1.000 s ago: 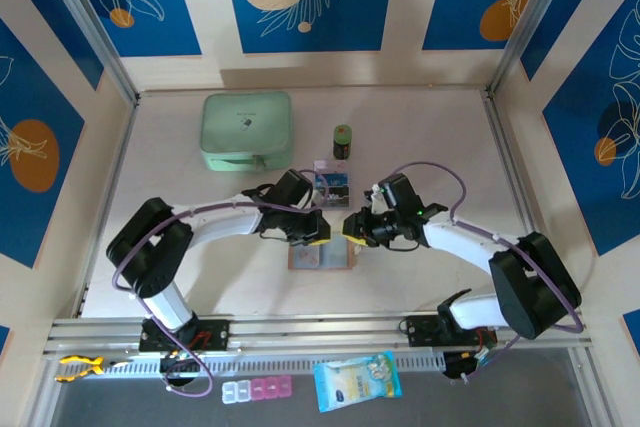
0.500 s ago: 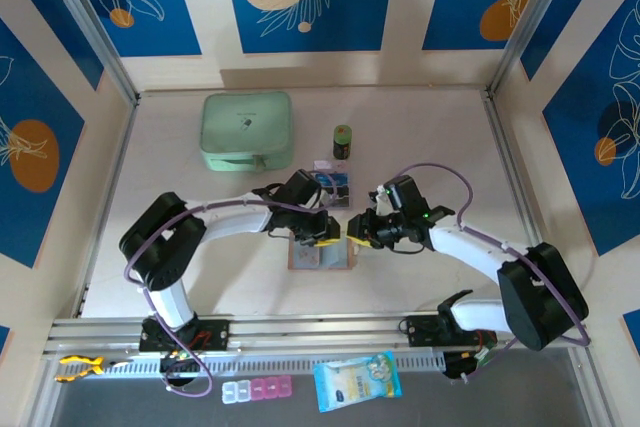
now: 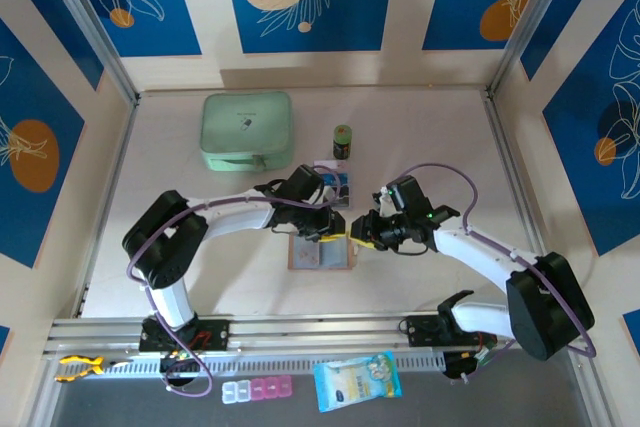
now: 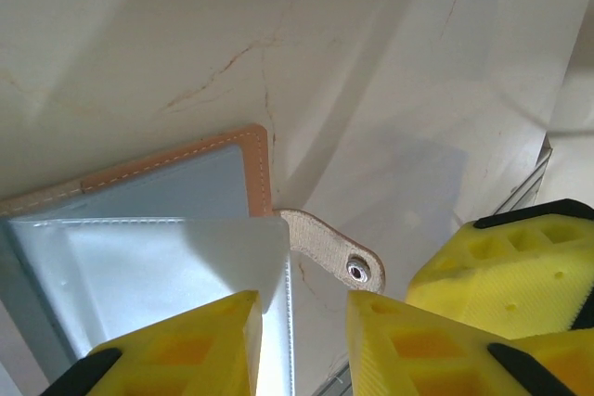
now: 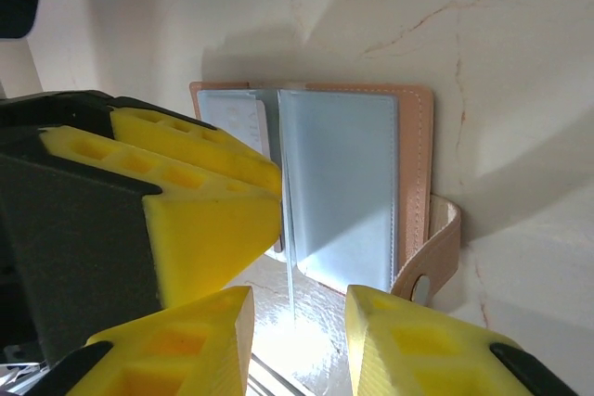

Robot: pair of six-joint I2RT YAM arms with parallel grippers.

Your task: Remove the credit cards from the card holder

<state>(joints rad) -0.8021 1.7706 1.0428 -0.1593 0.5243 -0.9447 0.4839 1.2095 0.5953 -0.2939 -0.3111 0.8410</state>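
Card holder lies open on the table. Overhead, both claws sit at its far edge. My left claw: jaws apart, gripping nothing, the holder's snap tab just beyond. My right claw: jaws apart, astride an upright clear sleeve. The right wrist camera adds what may be a whitish card in the holder's pocket.

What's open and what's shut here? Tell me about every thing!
card holder, open, lying flat on the table
snap tab, undone, sticking out sideways
left gripper, open, the edge of a clear pocket leaf between its fingers
right gripper, open, low over the card holder
mint-green case, closed
small jar, standing upright
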